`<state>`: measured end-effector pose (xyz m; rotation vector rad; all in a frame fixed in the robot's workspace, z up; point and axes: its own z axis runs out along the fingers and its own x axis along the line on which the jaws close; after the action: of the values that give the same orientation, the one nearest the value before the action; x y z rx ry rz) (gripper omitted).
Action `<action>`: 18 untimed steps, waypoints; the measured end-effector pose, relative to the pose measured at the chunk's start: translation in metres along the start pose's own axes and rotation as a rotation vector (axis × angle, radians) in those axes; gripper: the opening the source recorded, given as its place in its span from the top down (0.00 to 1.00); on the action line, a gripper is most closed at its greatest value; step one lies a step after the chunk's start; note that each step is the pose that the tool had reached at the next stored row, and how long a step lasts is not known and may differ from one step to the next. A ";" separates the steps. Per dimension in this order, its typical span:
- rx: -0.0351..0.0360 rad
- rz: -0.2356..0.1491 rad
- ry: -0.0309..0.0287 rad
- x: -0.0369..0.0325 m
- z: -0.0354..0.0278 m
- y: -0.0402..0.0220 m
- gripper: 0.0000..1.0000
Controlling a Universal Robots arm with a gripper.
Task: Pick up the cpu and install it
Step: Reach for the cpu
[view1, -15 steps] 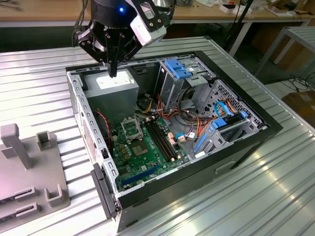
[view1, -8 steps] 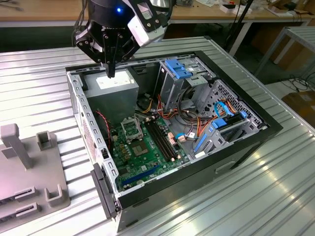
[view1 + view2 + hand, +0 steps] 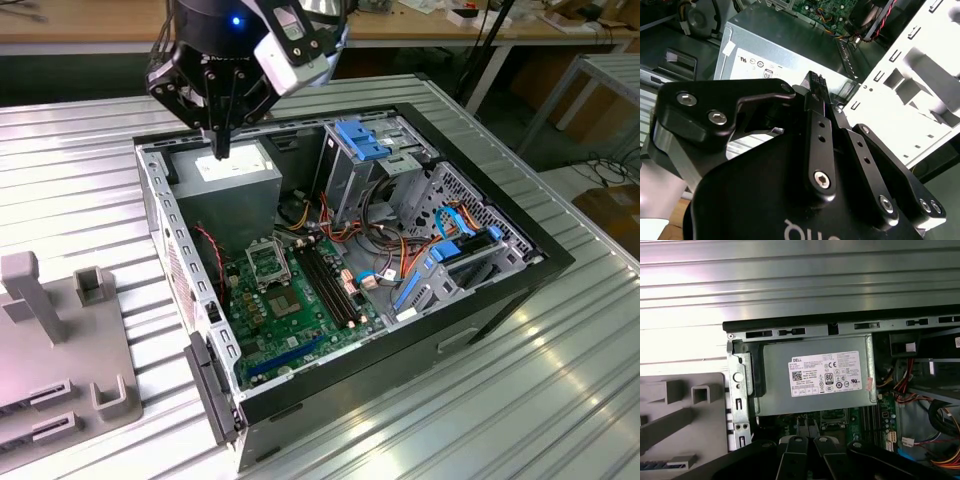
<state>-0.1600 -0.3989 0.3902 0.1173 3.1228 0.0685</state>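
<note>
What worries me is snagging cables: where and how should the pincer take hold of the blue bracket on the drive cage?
Probably the blue bracket, across its raised side edges, coming straight down from above: the case lies open upward, cage walls flank the bracket, and cables crowd the space beside it. The pincer hangs above the power supply.

Lab or workshop — ribbed metal bench, opened computer case, wooden worktables.
</note>
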 end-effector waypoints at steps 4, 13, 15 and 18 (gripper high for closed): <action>0.0001 0.000 0.0007 0.0017 0.0002 -0.0001 0.88; 0.0001 0.000 0.0021 0.0061 0.0007 -0.0005 0.88; 0.0002 0.000 0.0024 0.0071 0.0008 -0.0006 0.88; 0.0002 0.000 0.0029 0.0087 0.0010 -0.0007 0.88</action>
<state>-0.1687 -0.3989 0.3890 0.1175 3.1257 0.0684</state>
